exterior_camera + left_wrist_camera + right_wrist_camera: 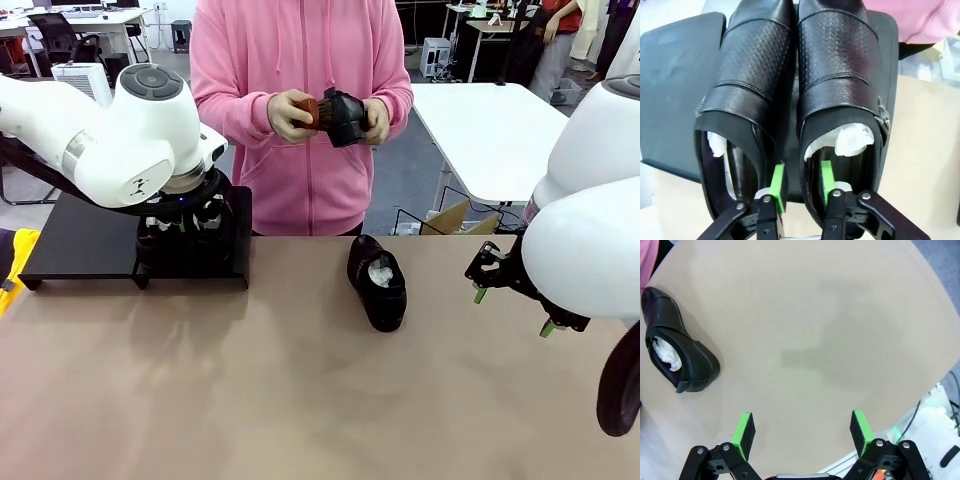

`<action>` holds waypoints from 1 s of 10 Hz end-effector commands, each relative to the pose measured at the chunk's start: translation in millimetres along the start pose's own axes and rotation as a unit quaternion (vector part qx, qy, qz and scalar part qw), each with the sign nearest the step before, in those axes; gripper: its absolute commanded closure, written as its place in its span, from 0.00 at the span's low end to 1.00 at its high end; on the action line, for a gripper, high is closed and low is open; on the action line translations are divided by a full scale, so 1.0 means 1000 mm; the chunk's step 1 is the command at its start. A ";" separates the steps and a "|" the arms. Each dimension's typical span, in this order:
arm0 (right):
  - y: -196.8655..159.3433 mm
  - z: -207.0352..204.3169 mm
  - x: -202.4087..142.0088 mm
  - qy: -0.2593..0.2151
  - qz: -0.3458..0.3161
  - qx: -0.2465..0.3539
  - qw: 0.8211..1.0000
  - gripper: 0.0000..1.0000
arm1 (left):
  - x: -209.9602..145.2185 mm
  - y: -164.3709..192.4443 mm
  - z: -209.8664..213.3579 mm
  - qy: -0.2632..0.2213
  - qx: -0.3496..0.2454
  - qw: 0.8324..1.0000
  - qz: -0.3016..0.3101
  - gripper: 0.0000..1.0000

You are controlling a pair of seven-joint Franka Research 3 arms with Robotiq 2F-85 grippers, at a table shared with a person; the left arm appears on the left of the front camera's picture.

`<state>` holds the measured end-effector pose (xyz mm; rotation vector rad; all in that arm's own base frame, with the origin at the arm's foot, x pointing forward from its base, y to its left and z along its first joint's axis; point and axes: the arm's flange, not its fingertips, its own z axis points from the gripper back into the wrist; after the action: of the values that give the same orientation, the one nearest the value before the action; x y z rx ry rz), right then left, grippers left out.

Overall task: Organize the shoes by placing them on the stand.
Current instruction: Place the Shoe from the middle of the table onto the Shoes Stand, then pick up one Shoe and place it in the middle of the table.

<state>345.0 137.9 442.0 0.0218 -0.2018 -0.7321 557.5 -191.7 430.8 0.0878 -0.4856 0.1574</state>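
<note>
Left gripper (802,174) part-open astride heel rim of 1 dress shoe (840,75) at right end of stand (675,90); right gripper (802,432) wide open, empty.

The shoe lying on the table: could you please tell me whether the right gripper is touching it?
Apart: the right wrist view shows bare tabletop between the shoe and the open right gripper.

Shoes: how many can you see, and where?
4. The first shoe and second shoe sit side by side on the stand. The third shoe lies on the table, near its middle. The person holds the fourth shoe. None seems hidden.
</note>
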 end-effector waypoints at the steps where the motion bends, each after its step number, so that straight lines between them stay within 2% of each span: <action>1: 0.000 -0.001 0.004 0.003 0.009 0.009 1.000 0.00 | 0.001 -0.001 0.016 -0.025 0.001 1.000 -0.002 0.45; 3: 0.000 -0.001 0.004 0.003 0.009 0.009 1.000 0.00 | -0.010 0.001 0.040 -0.035 -0.018 0.999 0.001 0.45; 5: 0.000 -0.001 0.004 0.003 0.009 0.009 1.000 0.00 | -0.034 0.013 0.078 -0.039 -0.036 0.998 0.029 0.45; 6: 0.000 -0.001 0.004 0.003 0.009 0.009 1.000 0.00 | -0.002 -0.002 0.043 -0.029 -0.017 0.999 0.002 0.45; 10: 0.000 -0.001 0.004 0.003 0.009 0.009 1.000 0.00 | -0.002 -0.002 0.043 -0.029 -0.017 0.999 0.002 0.45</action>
<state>345.1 137.9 441.9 0.0217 -0.2016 -0.7320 534.7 -197.2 461.8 0.0523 -0.5286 0.1616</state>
